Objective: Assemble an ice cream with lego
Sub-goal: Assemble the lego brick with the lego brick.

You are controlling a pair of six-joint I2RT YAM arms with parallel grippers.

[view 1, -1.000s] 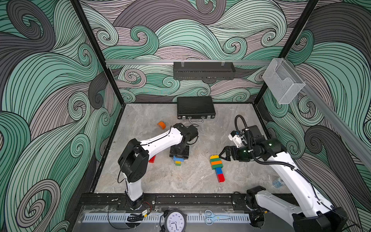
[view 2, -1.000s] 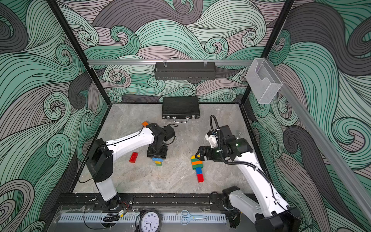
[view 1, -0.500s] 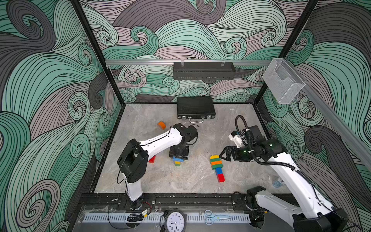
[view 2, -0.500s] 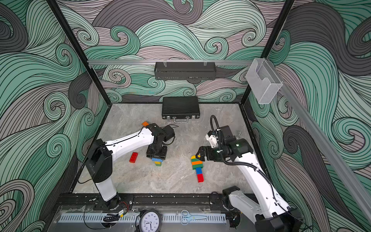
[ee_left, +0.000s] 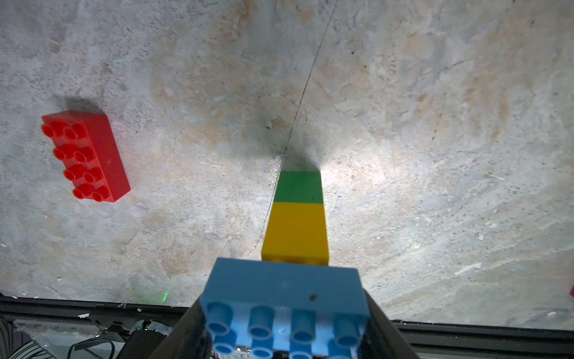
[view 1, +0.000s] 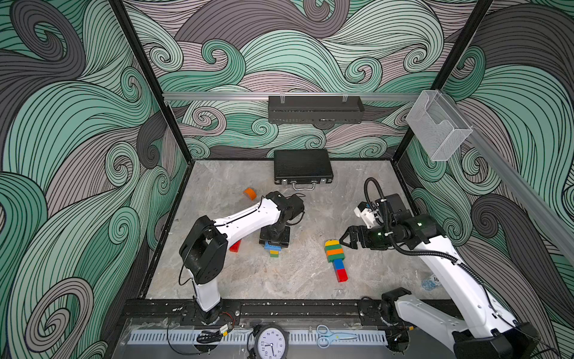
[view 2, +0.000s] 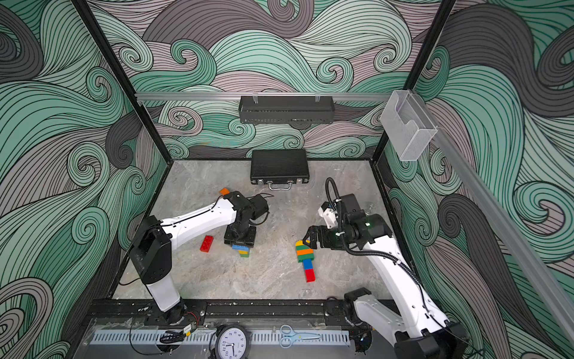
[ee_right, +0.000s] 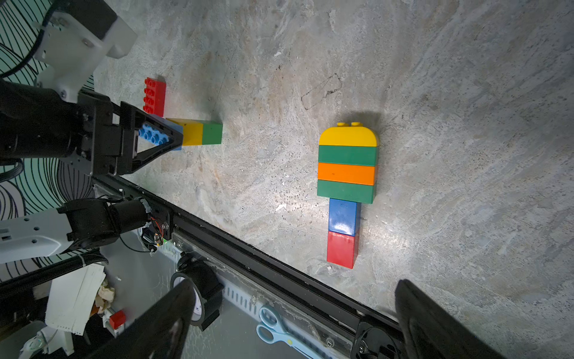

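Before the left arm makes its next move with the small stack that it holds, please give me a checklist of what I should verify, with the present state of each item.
1. Grip: the left gripper is closed on the blue brick: ok.
2. Stack: the yellow brick and the green brick sit straight under the blue one: ok.
3. Support: whether the green brick rests on the table or hangs just above it: cannot tell.
4. Other arm: the right gripper is open and not touching the finished ice cream: ok.
5. Spare part: the red oblong brick lies loose, studs up, nothing on it: ok.
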